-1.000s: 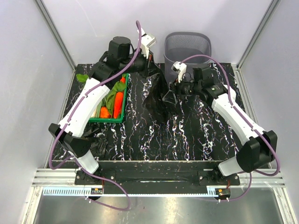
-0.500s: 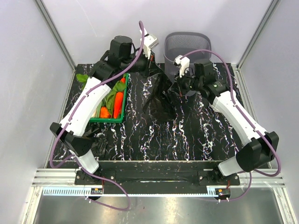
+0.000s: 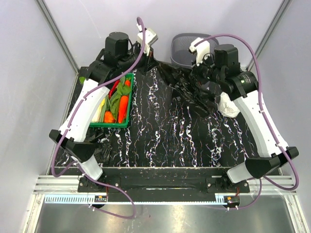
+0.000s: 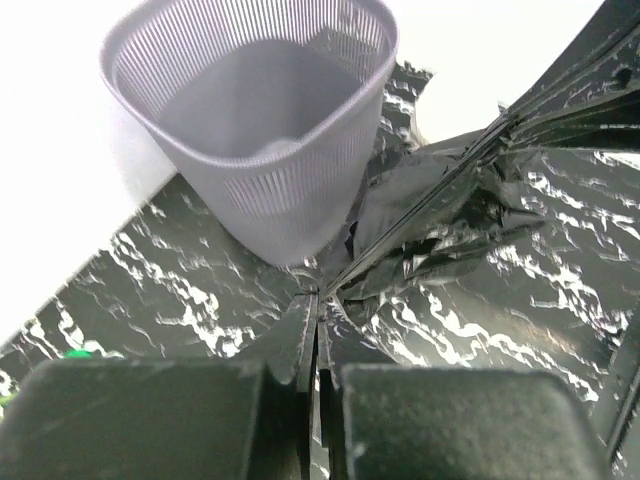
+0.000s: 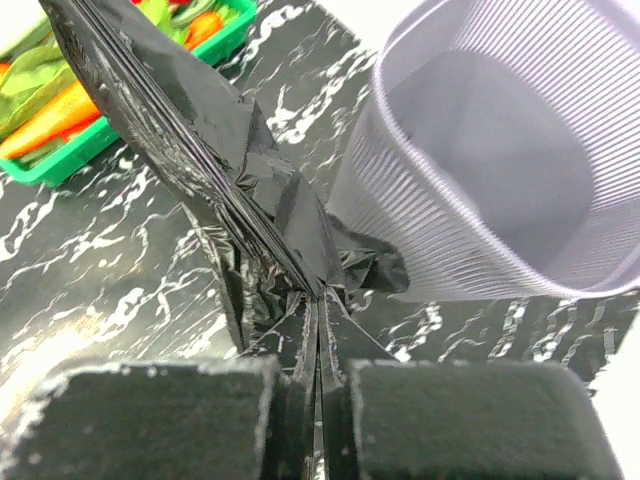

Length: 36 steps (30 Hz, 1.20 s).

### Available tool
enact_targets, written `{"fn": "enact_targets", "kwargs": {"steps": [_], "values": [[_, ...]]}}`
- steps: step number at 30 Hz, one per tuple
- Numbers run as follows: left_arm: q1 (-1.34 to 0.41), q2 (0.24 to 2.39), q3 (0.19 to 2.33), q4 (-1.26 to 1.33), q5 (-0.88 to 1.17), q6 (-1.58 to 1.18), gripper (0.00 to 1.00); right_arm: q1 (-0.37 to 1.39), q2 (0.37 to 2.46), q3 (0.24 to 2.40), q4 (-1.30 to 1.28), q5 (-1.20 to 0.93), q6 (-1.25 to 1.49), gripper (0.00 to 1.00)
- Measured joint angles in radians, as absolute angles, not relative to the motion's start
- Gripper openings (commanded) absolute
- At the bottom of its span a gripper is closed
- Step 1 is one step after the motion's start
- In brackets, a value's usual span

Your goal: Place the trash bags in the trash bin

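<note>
Tension between both arms: my left claw [image 4: 315, 310] pinches one edge of the black trash bag [image 3: 187, 86] and my right claw [image 5: 318, 300] clamps the other. That holds it taut just near of the trash bin [image 3: 181, 46], ready to lift over the rim. A second ago it hung lower, mid-table, with the right claw not yet closed.

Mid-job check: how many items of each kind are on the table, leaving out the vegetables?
Black trash bags: 2
Grey mesh bin: 1
Green crate: 1
White bundle: 1
Total: 5
</note>
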<state>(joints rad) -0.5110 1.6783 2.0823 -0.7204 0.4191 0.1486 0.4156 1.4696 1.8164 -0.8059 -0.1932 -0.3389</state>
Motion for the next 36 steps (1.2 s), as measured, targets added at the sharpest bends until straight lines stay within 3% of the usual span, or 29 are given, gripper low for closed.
{"fn": "enact_targets", "kwargs": {"steps": [6, 15, 21, 36], "values": [[-0.512, 1.743, 2.285, -0.704, 0.41, 0.161, 0.0, 0.425, 1.517, 2.028, -0.814, -0.086, -0.406, 0.0], [-0.512, 1.795, 2.338, -0.561, 0.392, 0.165, 0.0, 0.426, 1.66, 2.306, -0.806, 0.048, -0.5, 0.0], [-0.512, 1.871, 2.395, -0.444, 0.317, 0.167, 0.0, 0.426, 1.83, 2.601, -0.785, 0.121, -0.579, 0.0], [-0.513, 1.947, 2.429, -0.235, 0.185, 0.237, 0.0, 0.429, 1.922, 2.631, -0.582, 0.205, -0.678, 0.0]]}}
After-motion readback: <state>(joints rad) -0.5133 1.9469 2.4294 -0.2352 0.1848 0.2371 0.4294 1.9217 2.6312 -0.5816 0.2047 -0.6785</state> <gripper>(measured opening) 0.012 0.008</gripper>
